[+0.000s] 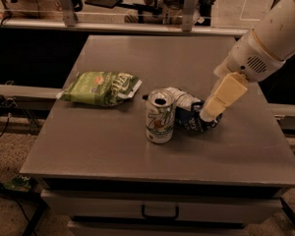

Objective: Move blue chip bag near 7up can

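We judge the task nearly complete: the blue chip bag point(191, 118) lies just beside the upright 7up can point(160, 117) (apparently touching it), the gripper point(210, 113) is at the bag's far end, its hold impossible to tell, leaving only withdrawal.

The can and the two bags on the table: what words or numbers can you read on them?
7up can: green and red logo, letters too blurred to read.
Green chip bag: pale lettering, too blurred to read.
Blue chip bag: no readable text; the gripper is at its end away from the can.
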`<state>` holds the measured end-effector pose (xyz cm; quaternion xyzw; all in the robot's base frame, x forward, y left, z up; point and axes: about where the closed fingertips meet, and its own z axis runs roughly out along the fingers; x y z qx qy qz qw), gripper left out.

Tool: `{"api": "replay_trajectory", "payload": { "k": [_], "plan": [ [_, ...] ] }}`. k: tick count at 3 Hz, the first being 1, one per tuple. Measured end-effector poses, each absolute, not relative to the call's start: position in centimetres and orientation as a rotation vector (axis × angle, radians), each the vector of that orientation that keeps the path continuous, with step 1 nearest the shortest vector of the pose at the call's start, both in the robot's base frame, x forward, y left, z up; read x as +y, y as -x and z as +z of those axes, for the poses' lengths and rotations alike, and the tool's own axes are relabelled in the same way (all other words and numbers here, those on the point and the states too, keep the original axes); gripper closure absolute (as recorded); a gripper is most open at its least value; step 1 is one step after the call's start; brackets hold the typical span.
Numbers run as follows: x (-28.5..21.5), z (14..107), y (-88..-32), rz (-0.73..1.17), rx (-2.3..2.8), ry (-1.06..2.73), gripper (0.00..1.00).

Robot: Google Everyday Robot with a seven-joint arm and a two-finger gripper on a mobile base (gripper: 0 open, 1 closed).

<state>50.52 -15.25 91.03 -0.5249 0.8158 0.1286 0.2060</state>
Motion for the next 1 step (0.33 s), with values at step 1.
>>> {"api": "replay_trajectory", "payload": {
  "k": [1],
  "plan": [
    [-15.25,91.03,-50.52,0.358,2.273,1.463,0.0]
  ]
}}
